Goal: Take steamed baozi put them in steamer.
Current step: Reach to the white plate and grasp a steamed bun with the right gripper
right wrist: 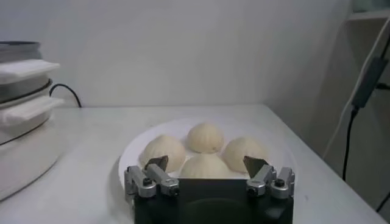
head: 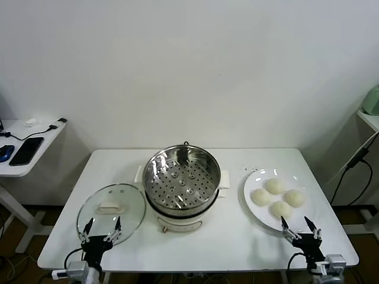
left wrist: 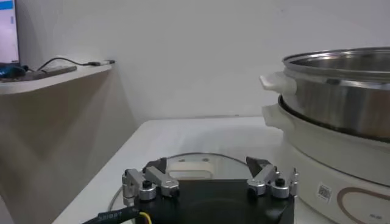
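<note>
Several cream-white steamed baozi (head: 277,197) lie together on a white plate (head: 251,186) at the table's right; they also show in the right wrist view (right wrist: 204,137). The shiny steamer (head: 181,179) with its perforated tray stands at the table's middle, with no bun in it; its wall shows in the left wrist view (left wrist: 341,100). My right gripper (head: 299,228) is open and holds nothing, at the front edge just before the plate. My left gripper (head: 102,230) is open and holds nothing, at the front edge just before the glass lid.
A round glass lid (head: 111,212) with a white knob lies flat left of the steamer. A side desk (head: 26,148) with a phone and cables stands off to the left. A cable (head: 349,168) hangs beside the table's right edge.
</note>
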Motion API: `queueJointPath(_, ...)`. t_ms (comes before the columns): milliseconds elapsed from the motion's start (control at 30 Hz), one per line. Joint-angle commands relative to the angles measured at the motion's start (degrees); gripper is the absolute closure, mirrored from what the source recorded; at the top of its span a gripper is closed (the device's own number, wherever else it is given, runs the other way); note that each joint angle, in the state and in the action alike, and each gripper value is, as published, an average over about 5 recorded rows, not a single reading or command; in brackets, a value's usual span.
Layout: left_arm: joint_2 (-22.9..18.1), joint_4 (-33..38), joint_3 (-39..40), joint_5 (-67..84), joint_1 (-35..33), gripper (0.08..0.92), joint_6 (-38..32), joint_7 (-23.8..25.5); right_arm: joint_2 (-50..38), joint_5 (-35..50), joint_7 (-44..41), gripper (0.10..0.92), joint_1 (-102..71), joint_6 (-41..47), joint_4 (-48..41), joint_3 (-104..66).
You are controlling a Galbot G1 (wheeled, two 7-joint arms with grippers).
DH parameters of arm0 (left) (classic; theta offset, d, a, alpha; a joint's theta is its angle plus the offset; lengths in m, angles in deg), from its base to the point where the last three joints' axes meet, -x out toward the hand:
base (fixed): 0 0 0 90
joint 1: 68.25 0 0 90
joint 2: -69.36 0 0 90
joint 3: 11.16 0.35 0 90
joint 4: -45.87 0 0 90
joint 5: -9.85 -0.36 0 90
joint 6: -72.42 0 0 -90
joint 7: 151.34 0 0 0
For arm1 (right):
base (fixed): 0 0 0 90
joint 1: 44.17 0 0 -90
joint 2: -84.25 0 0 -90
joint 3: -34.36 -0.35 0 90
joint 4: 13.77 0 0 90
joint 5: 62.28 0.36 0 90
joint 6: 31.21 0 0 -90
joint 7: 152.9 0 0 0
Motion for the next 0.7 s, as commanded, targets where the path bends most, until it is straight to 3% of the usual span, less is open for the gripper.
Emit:
queueJointPath(33, 0.2, -0.1, 0.0, 0.0, 0.0, 0.177, 0.0, 0.0, -3.8, -1.3, 0.9, 0.203, 8.0, 4.5, -0.4, -0.2)
queueJointPath(167, 0.7, -0.4, 0.4, 0.1, 0.1, 0.177, -0.2, 0.0, -11.3, -3.7, -2.2, 0.203, 19.9, 7.4, -6.1, 4.6)
queueJointPath(300, 1.3, -0.6, 0.8, 0.2, 0.0, 0.177, -0.8, 0.0, -20.2, -6.9, -11.7, 0.203, 34.2, 7.7, -14.4, 15.0)
queueJointPath(533, 1.4, -0.6, 1.1, 0.7, -0.3, 0.177, -1.7, 0.1, -38.1, -11.0, -38.7, 0.203, 61.2, 3.2, -25.5, 48.4)
queueJointPath(700, 1.3, -1.1, 1.1, 0.7, -0.4, 0.177, -2.4, 0.1, -41.4, -12.5, -57.0, 0.203, 92.6, -7.0, -34.7, 83.6)
